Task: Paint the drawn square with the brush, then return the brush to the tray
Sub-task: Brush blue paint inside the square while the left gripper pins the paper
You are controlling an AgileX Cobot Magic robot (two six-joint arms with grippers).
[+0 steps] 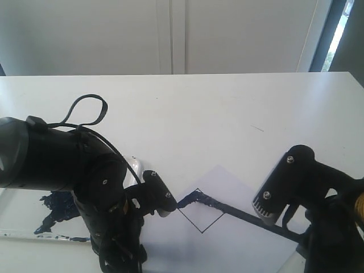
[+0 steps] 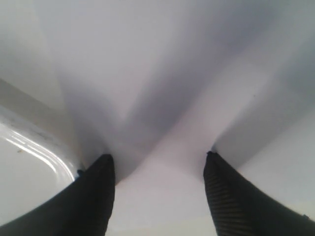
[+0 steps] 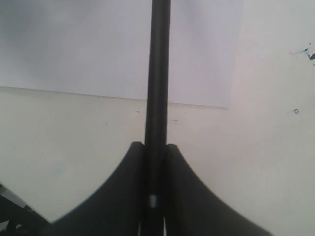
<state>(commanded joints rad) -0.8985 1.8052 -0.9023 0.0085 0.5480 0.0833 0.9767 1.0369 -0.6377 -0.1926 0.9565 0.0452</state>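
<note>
Right pincer [image 3: 156,145] pinched tight on the brush [image 3: 158,73], wet tip on the square's [image 1: 200,219] edge, left pincer [image 2: 160,162] wide open beside the tray [image 2: 29,142], open table [image 1: 227,108] beyond the paper [image 1: 239,187]

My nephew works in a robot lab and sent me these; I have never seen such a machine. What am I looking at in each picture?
This is a two-armed robot; each arm ends in a two-fingered gripper. The wide picture comes from a camera off the arms, looking over a white table. The other two come from cameras on the wrists, looking out between each gripper's fingers, the dark shapes. On the table lie a sheet of paper with a drawn square, and a clear tray smeared with dark blue paint. The right gripper is shut on a thin black brush, whose tip reaches the square's edge, where a painted stroke shows. The left gripper is open, holding nothing, close to the tray.
</note>
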